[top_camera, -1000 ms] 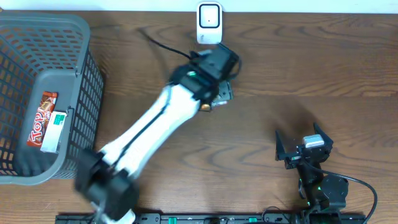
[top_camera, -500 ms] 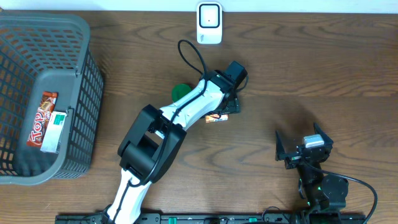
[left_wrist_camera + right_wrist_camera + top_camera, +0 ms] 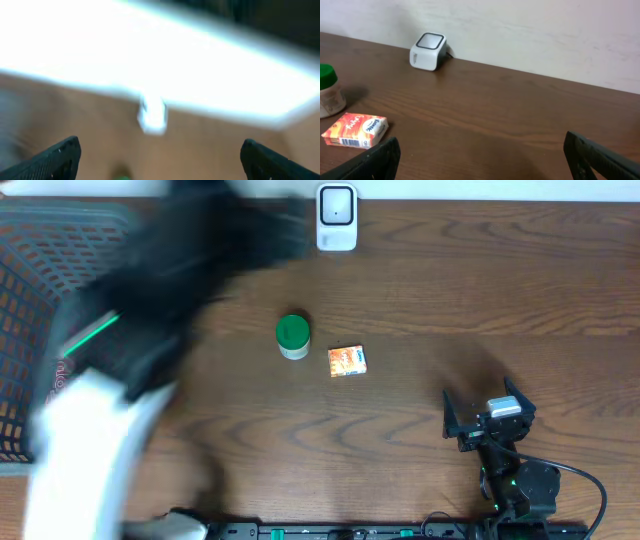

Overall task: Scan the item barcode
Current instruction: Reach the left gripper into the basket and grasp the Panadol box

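Note:
A small orange box (image 3: 347, 361) lies flat on the wooden table, with nothing touching it; the right wrist view has the orange box (image 3: 355, 130) at its lower left. The white barcode scanner (image 3: 336, 217) stands at the table's far edge. My left arm (image 3: 150, 310) is a motion blur across the upper left, well away from the box. Its gripper (image 3: 160, 147) is open and holds nothing, with the blurred scanner (image 3: 152, 115) ahead of it. My right gripper (image 3: 480, 418) rests open at the front right, with nothing in it.
A green-lidded jar (image 3: 292, 336) stands just left of the orange box. A grey mesh basket (image 3: 30, 240) fills the left edge, partly hidden by the blurred arm. A pale wall (image 3: 530, 30) rises behind the scanner (image 3: 427, 51).
The left gripper has opened and left the orange box on the table near the jar. Its arm has swung fast to the upper left. The right arm has not moved.

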Tool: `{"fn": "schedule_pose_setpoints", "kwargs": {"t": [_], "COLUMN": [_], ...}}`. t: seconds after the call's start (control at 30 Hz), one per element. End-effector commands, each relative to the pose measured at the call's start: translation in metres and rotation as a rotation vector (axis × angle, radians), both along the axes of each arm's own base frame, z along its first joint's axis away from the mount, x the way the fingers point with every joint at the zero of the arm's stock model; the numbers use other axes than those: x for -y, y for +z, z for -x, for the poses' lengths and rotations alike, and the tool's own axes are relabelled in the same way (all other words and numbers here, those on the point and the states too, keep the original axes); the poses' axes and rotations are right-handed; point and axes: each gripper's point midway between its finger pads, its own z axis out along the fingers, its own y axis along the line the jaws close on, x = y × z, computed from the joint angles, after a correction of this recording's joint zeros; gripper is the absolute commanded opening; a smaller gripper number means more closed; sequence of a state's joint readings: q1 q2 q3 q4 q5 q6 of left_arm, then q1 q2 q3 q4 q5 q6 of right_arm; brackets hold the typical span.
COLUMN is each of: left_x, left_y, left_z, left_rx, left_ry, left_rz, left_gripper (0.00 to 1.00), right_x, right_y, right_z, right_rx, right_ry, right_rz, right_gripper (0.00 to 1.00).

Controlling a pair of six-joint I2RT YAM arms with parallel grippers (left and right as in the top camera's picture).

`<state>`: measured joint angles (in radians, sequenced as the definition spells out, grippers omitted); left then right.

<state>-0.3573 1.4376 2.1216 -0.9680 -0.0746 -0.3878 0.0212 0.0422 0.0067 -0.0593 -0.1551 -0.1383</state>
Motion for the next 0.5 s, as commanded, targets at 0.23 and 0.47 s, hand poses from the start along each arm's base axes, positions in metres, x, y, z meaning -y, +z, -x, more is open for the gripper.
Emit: {"fn": "schedule_pose_setpoints", "kwargs": {"t": [0.23,0.47], "left_x": [-0.268,-0.315], "left_y": [-0.058,-0.188], "left_z": [0.081,0.092], "left_rx": [-0.258,-0.712], "left_ry": [0.925,1.157], "left_rz": [0.085,0.248], "left_gripper": [0.98,0.97], "right_x": [0.0,0.0], "right_y": [-0.002,-0.002], "right_z": [0.0,0.0], "right_rx": [-0.007,-0.007], "right_ry": [-0.002,-0.002], "right_rz": [-0.01,-0.01], "right_gripper": [0.99,0.99]}}
